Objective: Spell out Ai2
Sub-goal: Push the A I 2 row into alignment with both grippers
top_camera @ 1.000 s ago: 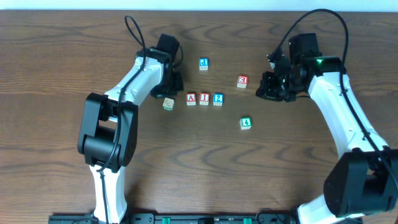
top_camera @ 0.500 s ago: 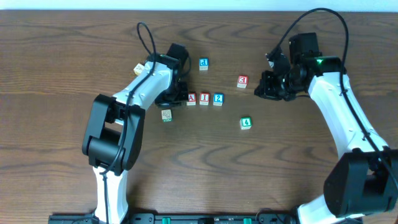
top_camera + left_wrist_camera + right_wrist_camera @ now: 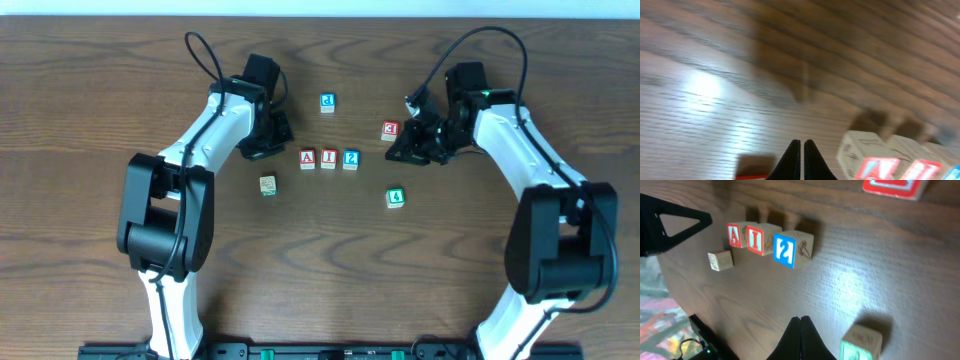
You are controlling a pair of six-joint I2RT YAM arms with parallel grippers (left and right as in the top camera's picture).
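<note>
Three cubes stand in a row at the table's middle: the red "A" cube (image 3: 307,158), the red "I" cube (image 3: 328,158) and the blue "2" cube (image 3: 350,158), side by side with small gaps. The right wrist view shows the "A" cube (image 3: 735,235), the "I" cube (image 3: 756,240) and the "2" cube (image 3: 786,250). My left gripper (image 3: 272,140) is shut and empty, just left of the "A" cube (image 3: 875,167). My right gripper (image 3: 400,152) is shut and empty, right of the row.
A red "3" cube (image 3: 390,130) lies by my right gripper. A blue-lettered cube (image 3: 327,102) sits behind the row. A green cube (image 3: 395,198) lies at front right. A plain-faced cube (image 3: 267,185) lies at front left.
My left gripper drew back up and left from beside the "A" cube. My right gripper moved left, closer to the "3" cube. The plain cube ended up slightly nearer the front.
</note>
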